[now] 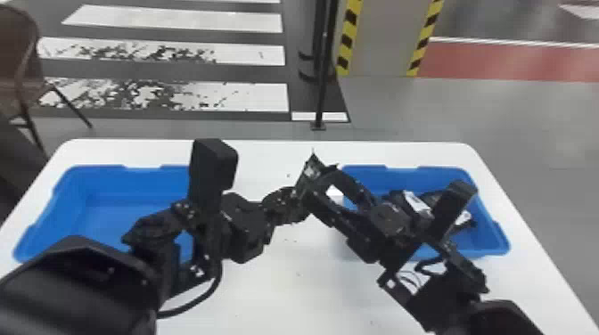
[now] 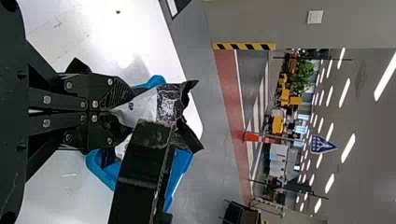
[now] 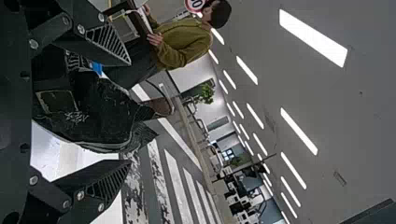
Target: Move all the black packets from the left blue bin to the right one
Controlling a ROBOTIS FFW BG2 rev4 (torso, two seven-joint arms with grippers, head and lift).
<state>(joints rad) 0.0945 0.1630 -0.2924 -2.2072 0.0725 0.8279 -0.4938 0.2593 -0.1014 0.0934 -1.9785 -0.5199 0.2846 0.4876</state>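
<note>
Black packet is pinched by left end effector; before release, it should be firmly gripped by spread right end effector.

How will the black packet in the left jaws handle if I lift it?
Probably floppy: the black packet is creased and gathers where the left gripper pinches it. Its glossy surface might slip, and pinched near one end, it may sag or swing.
</note>
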